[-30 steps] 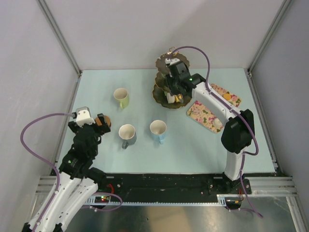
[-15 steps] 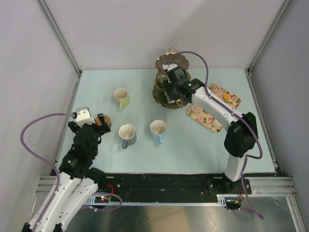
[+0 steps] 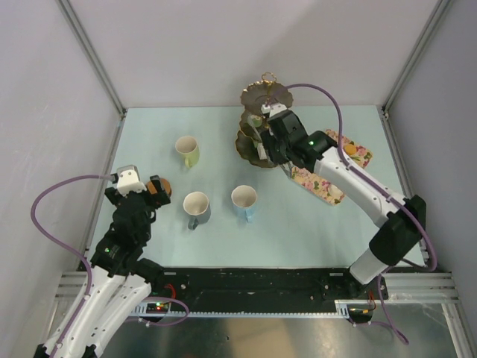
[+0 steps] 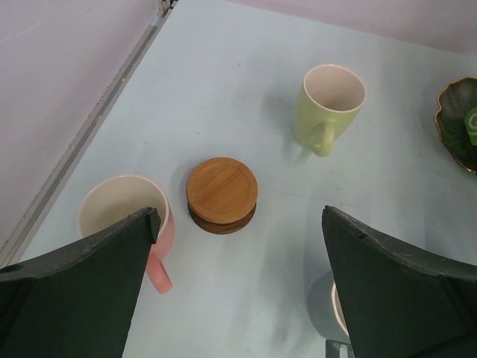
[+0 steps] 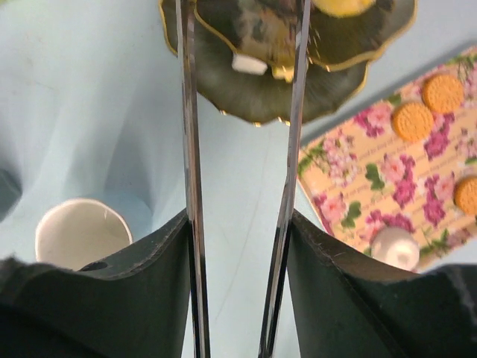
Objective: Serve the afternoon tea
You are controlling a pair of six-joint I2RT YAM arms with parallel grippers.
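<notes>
The dark gold-rimmed three-tier stand [image 3: 262,101] stands at the back. In the right wrist view, the stand [image 5: 261,97] holds a white cake [image 5: 248,63] and a yellow cake [image 5: 344,6]. My right gripper [image 3: 268,145] is open and empty at the stand's near right side, and its long metal blades [image 5: 242,11] stand apart. My left gripper [image 3: 149,192] is open and empty [image 4: 240,216] above the table. A pink mug [image 4: 119,212] is at its left, and a stack of brown coasters [image 4: 221,192] lies just ahead. The yellow-green mug [image 3: 187,151], grey mug [image 3: 197,207] and blue mug [image 3: 244,201] stand upright.
A floral rectangular tray lies right of the stand. The tray [image 5: 358,171] holds round orange biscuits [image 5: 411,121] and a white cake [image 5: 395,247]. Metal frame posts stand at the table's corners.
My right gripper has drawn back from over the stand's lower tier, toward the right and the near side. The left arm and the mugs have not moved.
</notes>
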